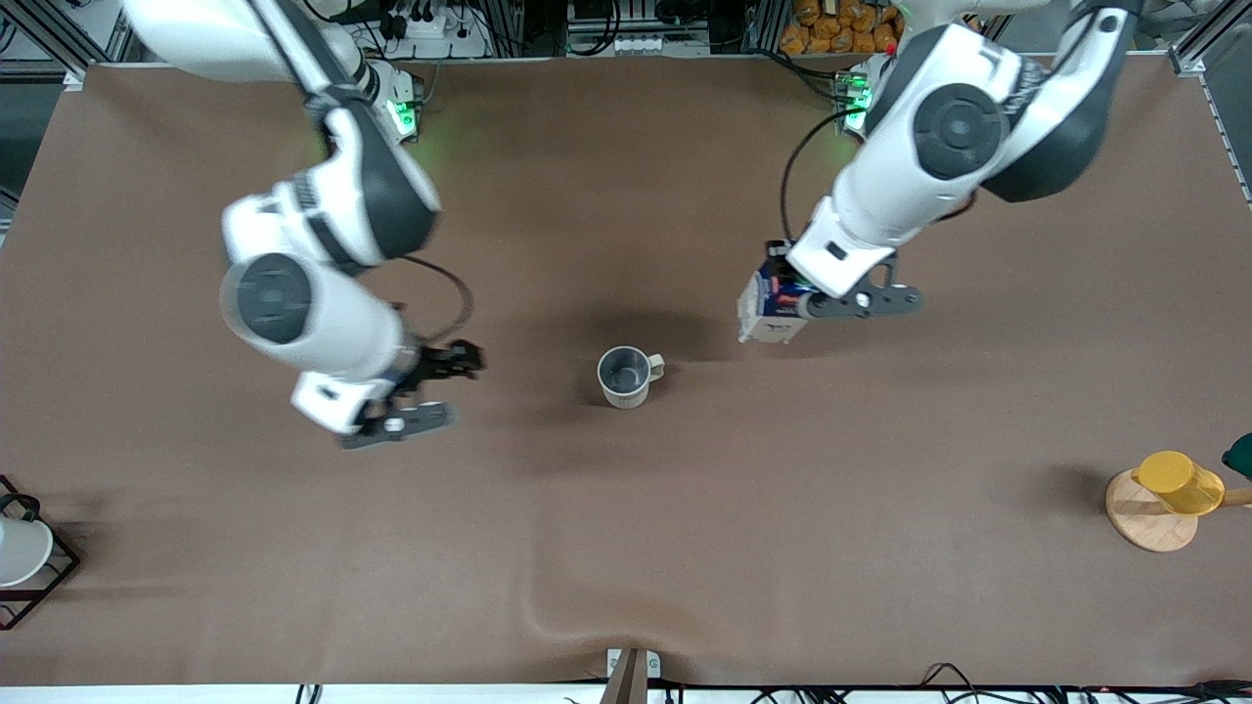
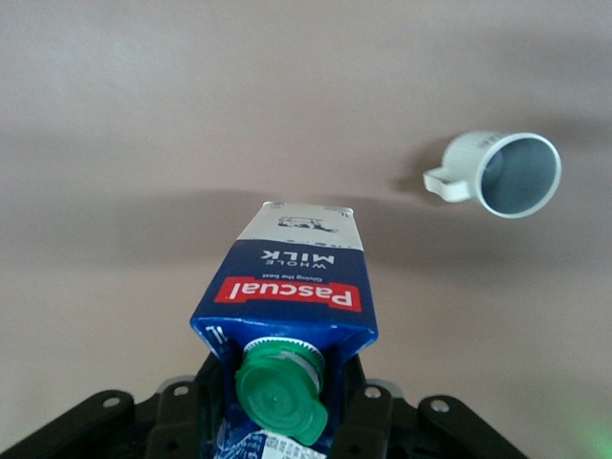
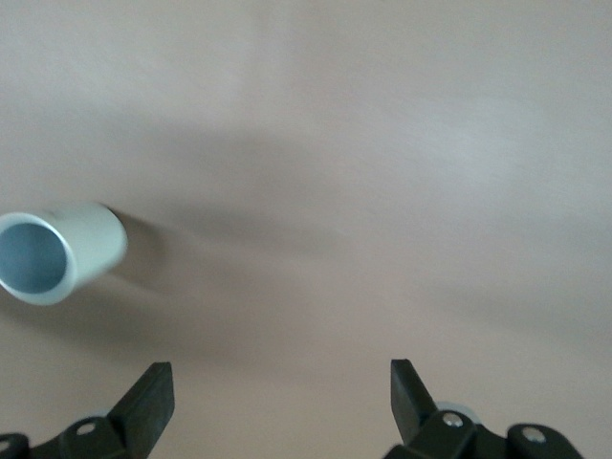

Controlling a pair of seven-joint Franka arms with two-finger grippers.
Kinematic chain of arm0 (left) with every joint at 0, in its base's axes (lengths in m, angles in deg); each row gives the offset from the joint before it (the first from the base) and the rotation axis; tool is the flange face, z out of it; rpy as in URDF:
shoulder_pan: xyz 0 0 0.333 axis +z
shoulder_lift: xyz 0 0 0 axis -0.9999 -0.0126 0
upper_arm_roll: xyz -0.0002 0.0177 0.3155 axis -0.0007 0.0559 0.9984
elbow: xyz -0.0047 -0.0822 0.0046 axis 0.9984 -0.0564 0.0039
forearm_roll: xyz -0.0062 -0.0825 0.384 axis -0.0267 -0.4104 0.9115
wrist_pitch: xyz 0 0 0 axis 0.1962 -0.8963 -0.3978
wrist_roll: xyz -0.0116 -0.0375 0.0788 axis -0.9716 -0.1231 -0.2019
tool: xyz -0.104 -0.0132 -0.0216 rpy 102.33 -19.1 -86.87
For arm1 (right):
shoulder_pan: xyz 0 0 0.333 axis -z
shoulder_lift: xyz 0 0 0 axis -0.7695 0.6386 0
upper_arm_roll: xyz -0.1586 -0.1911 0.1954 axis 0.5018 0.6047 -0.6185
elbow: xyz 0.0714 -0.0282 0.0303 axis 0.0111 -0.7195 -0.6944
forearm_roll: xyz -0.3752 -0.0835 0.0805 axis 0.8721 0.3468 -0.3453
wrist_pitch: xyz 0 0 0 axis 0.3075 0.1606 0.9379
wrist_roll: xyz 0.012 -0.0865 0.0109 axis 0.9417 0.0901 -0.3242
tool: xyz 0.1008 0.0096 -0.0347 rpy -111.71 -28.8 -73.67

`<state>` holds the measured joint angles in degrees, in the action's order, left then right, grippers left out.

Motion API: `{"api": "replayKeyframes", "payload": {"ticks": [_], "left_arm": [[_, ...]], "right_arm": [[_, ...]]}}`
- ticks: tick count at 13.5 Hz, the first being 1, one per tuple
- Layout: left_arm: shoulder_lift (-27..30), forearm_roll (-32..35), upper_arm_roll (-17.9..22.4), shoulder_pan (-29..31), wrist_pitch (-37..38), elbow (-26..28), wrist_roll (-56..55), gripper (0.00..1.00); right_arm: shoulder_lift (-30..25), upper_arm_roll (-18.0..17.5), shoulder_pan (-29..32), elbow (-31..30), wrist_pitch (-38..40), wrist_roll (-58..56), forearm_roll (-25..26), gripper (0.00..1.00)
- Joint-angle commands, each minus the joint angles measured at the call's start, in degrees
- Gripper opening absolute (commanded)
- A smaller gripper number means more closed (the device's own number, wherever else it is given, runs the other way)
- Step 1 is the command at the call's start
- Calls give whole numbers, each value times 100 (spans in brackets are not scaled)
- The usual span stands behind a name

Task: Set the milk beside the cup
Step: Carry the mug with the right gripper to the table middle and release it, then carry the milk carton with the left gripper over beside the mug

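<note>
Brown table [image 1: 626, 548] filling the frame, left gripper [image 1: 782, 305] right of centre clamping the milk [image 1: 768, 311] above the table, right gripper [image 1: 430, 386] left of centre spread wide, cup [image 1: 626, 376] upright at centre.

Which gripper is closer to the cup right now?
Left, narrowly. The left gripper, shut on the milk, hangs toward the left arm's end from the cup; the right gripper, open, empty and moving, is toward the right arm's end.
</note>
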<state>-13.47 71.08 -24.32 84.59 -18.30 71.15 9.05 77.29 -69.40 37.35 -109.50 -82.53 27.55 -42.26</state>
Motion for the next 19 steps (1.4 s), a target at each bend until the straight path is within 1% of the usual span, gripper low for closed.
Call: {"api": "replayKeyframes", "payload": {"ticks": [1,2,3,4,5,6,7,10,12,13,15,16,18,19], "left_arm": [[-686,-36,-19,-645,79,-633,-925,48],[-905,-27,-10,-821,79,-826,-1260,48],[-1134,-9,-10,-1014,71,-1054,-1541,48],[-1345,43,7,-1190,79,-1265,-1710,47],[-1477,235,33,-1349,71,-1363,-1763,47],[-1574,420,34,-1446,70,-1390,-1790,47],[-1671,483,34,-1517,62,-1443,-1851,47],[-1952,685,51,-1710,-8,-1706,-1878,46],[-2076,712,69,-1763,-192,-1742,-1878,46],[-2137,721,86,-1763,-280,-1742,-1878,46],[-2243,747,174,-1903,-543,-1742,-1869,46],[-2261,921,322,-2061,-606,-1751,-1861,46],[-2374,1028,551,-2325,-720,-1759,-1860,46],[-2410,1037,630,-2413,-764,-1786,-1861,46]], "right_arm": [[-895,-69,704,-606,450,-853,-114,100],[-1106,-69,959,-677,539,-1022,-114,100],[-1343,44,1075,-712,696,-1180,-106,100],[-1580,463,963,-704,881,-1216,-105,100],[-1826,850,692,-712,1030,-1191,-79,100],[-1985,1149,516,-730,1102,-1156,-62,100],[-2170,1196,566,-739,1146,-1138,-53,100],[-2400,1135,1005,-721,1426,-971,-53,100],[-2575,1065,1295,-713,1594,-962,-53,100],[-2602,951,1435,-669,1742,-797,-44,100],[-2690,364,1751,-660,1910,-17,-18,100],[-2699,231,1788,-660,1937,187,35,100],[-2690,299,1797,-607,1937,120,44,100],[-2681,395,1788,-598,1920,-81,44,100]]}}
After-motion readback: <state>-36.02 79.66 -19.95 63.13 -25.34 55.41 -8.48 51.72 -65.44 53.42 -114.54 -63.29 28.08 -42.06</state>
